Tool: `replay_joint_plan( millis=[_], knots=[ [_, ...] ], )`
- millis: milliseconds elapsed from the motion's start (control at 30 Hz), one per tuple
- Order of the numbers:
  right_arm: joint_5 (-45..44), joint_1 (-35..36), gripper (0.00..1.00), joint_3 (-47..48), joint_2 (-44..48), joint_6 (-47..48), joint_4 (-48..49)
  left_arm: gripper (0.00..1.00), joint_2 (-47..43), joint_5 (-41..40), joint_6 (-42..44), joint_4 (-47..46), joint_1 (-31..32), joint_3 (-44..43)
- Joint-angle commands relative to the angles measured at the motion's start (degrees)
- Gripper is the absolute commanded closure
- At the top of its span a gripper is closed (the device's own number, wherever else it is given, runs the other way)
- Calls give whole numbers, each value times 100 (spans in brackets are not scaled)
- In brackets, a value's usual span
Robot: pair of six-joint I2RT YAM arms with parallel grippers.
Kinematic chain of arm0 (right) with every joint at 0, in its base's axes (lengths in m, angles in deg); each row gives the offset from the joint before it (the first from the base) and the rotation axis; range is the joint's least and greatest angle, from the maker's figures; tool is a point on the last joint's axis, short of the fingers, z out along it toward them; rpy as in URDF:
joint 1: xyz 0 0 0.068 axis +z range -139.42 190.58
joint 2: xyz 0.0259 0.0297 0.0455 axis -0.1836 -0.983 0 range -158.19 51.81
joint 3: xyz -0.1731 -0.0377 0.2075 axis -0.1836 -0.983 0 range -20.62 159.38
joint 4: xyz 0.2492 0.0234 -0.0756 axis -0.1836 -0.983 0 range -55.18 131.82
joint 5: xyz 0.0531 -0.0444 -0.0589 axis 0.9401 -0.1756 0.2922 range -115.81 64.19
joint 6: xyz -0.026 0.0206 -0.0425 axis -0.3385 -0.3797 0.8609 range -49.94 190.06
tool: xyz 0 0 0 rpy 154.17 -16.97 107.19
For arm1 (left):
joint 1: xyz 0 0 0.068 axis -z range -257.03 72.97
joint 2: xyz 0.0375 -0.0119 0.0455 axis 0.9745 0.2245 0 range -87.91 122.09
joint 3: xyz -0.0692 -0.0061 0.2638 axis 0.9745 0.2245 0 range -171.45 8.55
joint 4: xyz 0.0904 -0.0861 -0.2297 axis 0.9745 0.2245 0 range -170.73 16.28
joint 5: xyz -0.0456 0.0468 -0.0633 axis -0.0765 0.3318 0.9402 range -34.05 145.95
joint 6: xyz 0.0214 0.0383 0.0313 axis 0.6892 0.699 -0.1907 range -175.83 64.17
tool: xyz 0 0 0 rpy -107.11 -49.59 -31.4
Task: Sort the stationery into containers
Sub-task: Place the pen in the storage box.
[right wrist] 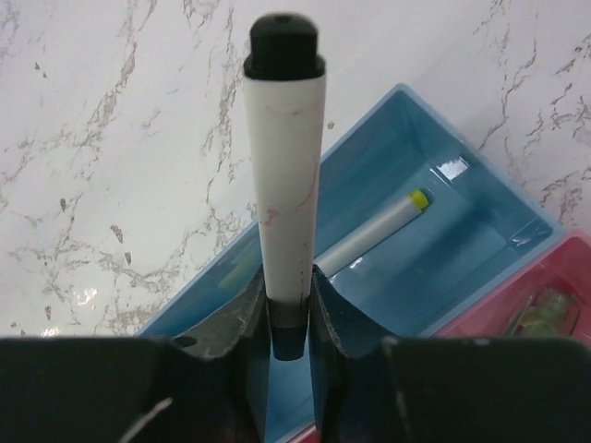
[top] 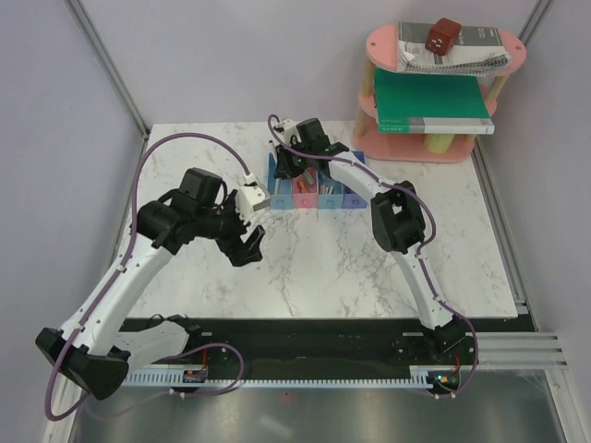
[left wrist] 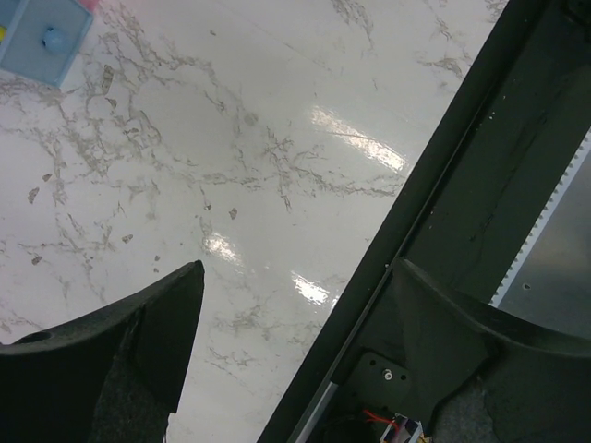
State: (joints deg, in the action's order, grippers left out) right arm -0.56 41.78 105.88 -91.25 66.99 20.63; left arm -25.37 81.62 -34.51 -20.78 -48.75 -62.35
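Note:
My right gripper (right wrist: pixel 288 297) is shut on the lower end of a white-barrelled pen with a black cap (right wrist: pixel 286 175). It holds the pen over the leftmost light blue bin (right wrist: pixel 420 277) of the container row (top: pixel 319 199). A thin pen with a yellow tip (right wrist: pixel 374 235) lies inside that bin. The pink bin (right wrist: pixel 559 268) beside it holds a greenish piece. In the top view the right gripper (top: pixel 294 164) is over the row's left end. My left gripper (top: pixel 249 242) is open and empty above bare marble, in front of the row and to its left. In its own view (left wrist: pixel 297 277) nothing is between the fingers.
A pink two-tier oval shelf (top: pixel 369 138) stands at the back right with a green book (top: pixel 429 97), a folded newspaper (top: pixel 452 51) and a small brown object (top: pixel 441 35). A corner of a light blue bin (left wrist: pixel 42 41) shows in the left wrist view. A black strip (left wrist: pixel 480 185) runs along the table's near edge.

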Motion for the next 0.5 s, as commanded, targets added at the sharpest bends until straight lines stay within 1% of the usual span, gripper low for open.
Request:
replay_joint_plan(
  millis=[0, 33, 67, 133, 167, 233, 267, 400, 467],
  knots=[
    [-47, -18, 66, -309, 226, -229, 634, 11, 126, 158, -67, 132, -67, -302],
    [-47, -9, 63, -353, 296, -212, 651, 9, 153, 175, -58, 132, -94, -320],
    [-56, -17, 54, -441, 349, -211, 669, 8, 170, 175, -58, 123, -102, -337],
    [-65, -18, 47, -503, 480, -229, 721, 7, 171, 193, 12, 123, -155, -355],
    [-56, -18, 39, -547, 516, -229, 722, 6, 170, 175, 21, 132, -181, -355],
    [-47, -26, 27, -600, 630, -246, 730, 5, 118, 193, 74, 132, -234, -346],
    [-21, -18, 2, -643, 674, -255, 739, 5, 100, 175, 74, 132, -252, -346],
    [6, -18, 2, -837, 946, -299, 730, 3, 30, 140, 39, 105, -375, -303],
    [-12, -9, 2, -1056, 1289, -177, 739, 2, -5, 131, -31, 18, -524, -276]
  ],
)
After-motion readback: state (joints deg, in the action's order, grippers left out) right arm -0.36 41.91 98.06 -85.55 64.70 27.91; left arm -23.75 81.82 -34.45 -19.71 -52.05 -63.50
